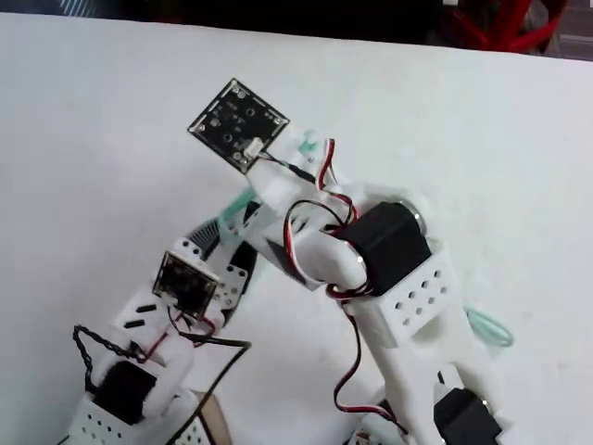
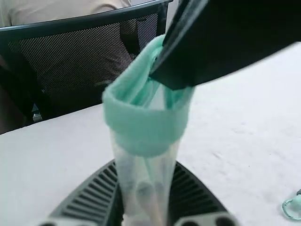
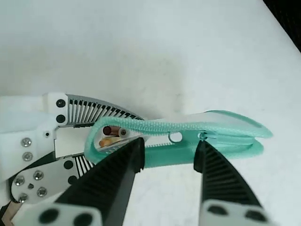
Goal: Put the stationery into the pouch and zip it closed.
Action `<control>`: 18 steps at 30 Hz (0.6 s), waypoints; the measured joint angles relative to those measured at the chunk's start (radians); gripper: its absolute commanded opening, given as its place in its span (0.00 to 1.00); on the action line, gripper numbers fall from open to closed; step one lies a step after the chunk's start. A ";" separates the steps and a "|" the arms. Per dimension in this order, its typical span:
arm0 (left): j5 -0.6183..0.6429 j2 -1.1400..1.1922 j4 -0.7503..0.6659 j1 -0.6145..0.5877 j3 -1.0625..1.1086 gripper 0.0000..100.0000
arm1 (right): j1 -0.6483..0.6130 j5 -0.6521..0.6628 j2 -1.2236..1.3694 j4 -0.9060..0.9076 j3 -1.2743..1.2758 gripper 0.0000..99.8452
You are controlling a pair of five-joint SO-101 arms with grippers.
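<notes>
A clear pouch (image 3: 225, 134) with a teal zipper band is held above the white table. Its mouth gapes at one end, where pen tips (image 3: 112, 133) show inside. My left gripper (image 2: 143, 200) is shut on the pouch (image 2: 146, 127), whose clear wall runs up between its ribbed fingers, with pens faintly visible through it. My right gripper (image 3: 169, 153) stands open over the zipper band, its black fingers straddling the small pull (image 3: 176, 137). In the high view both arms meet at mid-table, with the pouch (image 1: 239, 200) mostly hidden under them.
A teal loop (image 1: 488, 330) lies on the table to the right of the arms and is also seen from the left wrist (image 2: 291, 207). A black mesh chair (image 2: 70, 56) stands beyond the table's far edge. A brown object (image 1: 219, 422) sits by the left arm's base.
</notes>
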 measured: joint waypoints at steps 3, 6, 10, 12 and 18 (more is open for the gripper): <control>0.000 0.000 0.000 0.003 0.000 0.20 | 0.000 0.000 -0.006 0.000 0.025 0.25; 0.044 0.000 0.005 0.008 0.000 0.21 | 0.003 0.000 -0.006 0.000 0.029 0.25; 0.078 0.014 0.049 0.009 -0.002 0.21 | -0.003 -0.002 0.005 0.000 0.032 0.25; 0.077 0.009 0.083 0.008 -0.014 0.21 | -0.011 -0.002 0.005 0.000 0.032 0.25; 0.072 0.009 0.117 0.008 -0.028 0.21 | -0.008 -0.002 0.005 0.000 0.035 0.25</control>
